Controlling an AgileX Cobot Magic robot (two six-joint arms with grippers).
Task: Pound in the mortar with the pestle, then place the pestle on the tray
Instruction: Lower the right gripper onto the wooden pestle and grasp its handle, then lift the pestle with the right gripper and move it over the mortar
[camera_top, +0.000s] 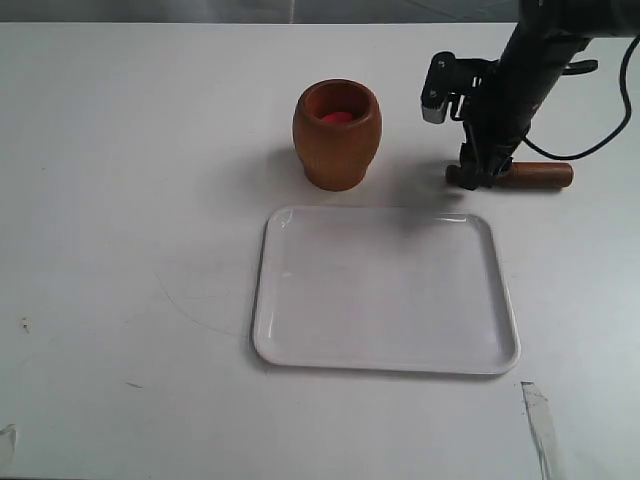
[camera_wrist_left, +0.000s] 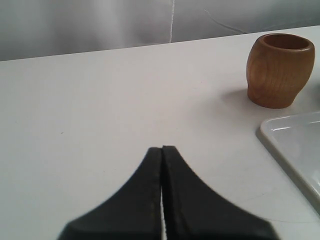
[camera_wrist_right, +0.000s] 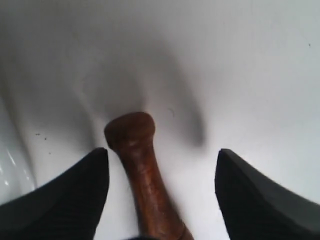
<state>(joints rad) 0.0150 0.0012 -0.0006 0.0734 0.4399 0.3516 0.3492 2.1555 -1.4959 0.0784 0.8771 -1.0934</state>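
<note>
While the pestle (camera_top: 540, 176) is laid flat on the surface (camera_top: 120, 200), right of the mortar (camera_top: 337, 140) and just beyond the tray's (camera_top: 385, 365) far right corner, its long axis is run left-right in the exterior view, with the knob end pointed at the mortar and the thick body pointed away. The right gripper (camera_top: 478, 178) is positioned over the thin neck, fingers spread apart, with a gap seen on each side. The left gripper (camera_wrist_left: 162, 150) is pressed together on nothing.
</note>
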